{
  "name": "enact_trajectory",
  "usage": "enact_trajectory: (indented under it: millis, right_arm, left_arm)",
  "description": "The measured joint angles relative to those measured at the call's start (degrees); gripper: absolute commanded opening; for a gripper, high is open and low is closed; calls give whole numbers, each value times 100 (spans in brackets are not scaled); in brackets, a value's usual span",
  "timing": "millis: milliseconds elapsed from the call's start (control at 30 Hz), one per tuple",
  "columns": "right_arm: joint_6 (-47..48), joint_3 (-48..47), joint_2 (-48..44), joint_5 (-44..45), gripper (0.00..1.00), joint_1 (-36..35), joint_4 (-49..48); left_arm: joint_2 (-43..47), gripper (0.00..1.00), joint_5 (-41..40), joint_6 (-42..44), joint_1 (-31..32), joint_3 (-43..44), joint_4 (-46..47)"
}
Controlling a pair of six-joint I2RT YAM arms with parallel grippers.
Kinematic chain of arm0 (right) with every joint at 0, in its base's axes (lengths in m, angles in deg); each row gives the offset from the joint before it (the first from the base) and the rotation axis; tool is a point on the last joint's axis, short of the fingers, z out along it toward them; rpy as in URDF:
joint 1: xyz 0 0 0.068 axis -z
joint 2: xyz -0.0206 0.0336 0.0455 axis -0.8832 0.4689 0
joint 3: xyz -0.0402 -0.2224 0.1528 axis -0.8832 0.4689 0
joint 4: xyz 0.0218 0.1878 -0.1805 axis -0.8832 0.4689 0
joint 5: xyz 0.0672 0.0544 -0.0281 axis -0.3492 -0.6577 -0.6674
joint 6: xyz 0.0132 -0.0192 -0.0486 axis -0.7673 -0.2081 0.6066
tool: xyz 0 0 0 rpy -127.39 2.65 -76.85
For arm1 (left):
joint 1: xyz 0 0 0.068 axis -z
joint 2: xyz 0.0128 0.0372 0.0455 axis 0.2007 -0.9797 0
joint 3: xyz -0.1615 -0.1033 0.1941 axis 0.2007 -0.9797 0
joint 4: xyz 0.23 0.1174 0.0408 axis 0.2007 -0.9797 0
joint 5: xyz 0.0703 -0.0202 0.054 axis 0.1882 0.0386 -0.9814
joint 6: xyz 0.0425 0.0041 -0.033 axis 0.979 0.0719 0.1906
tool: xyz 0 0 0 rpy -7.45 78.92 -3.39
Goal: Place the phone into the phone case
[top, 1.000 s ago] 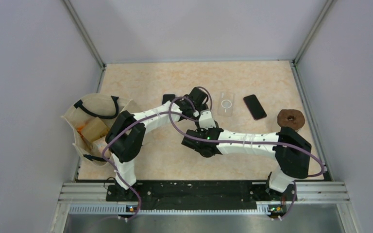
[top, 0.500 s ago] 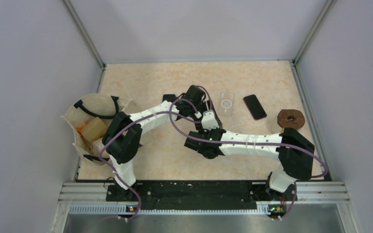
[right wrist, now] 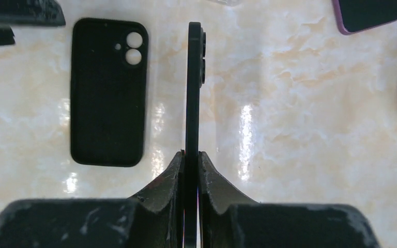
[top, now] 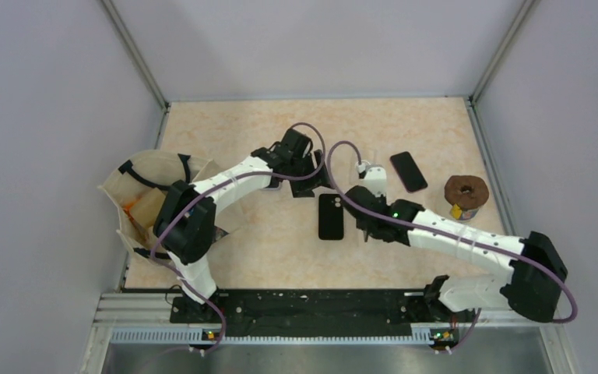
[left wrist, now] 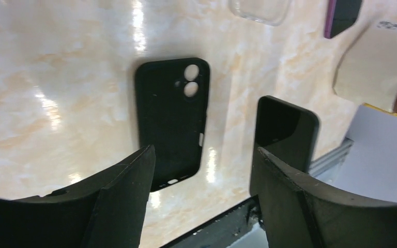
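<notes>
A black phone case (top: 331,216) lies flat on the table, camera cutouts at its far end; it also shows in both wrist views (left wrist: 171,119) (right wrist: 108,93). My right gripper (right wrist: 192,157) is shut on the black phone (right wrist: 193,88), held edge-on just right of the case. The phone (left wrist: 285,132) stands upright beside the case in the left wrist view. In the top view the right gripper (top: 364,231) sits close to the case's right side. My left gripper (left wrist: 201,170) is open with nothing between its fingers, hovering behind the case (top: 305,181).
A clear case (left wrist: 260,8) and a purple-edged phone (top: 409,171) lie further back on the right. A brown doughnut (top: 466,189) sits near the right wall. A cloth bag (top: 156,199) with items rests at the left edge.
My left gripper has opened and drawn back a little, leaving the black case flat on the table. The right arm has swung right with the phone in its grip.
</notes>
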Motion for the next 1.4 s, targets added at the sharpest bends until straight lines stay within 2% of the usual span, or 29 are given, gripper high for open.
enact_trajectory:
  millis: [200,333,467,733,1400]
  right_arm:
    - [179,413,-715,-1325,0,824,-968]
    - [87,678,-828,-1943,0,955,-1696]
    - [-168,1117,-835,-2286,0,957,-2406]
    - [-664,1930,-699,-2356,0,957,-3556]
    - [-1239,3136,-503,-2286,0,962,-5727]
  left_arm:
    - [22,61,-380,330,-46,-109,-264]
    - [68,53,-533,448,-52,-350,-304]
    - [138,50,-684,520,-57,-654,-337]
    - [227,43,-798,601,-74,-975,-367]
    - [-57,38,-634,560,116,-1147,2]
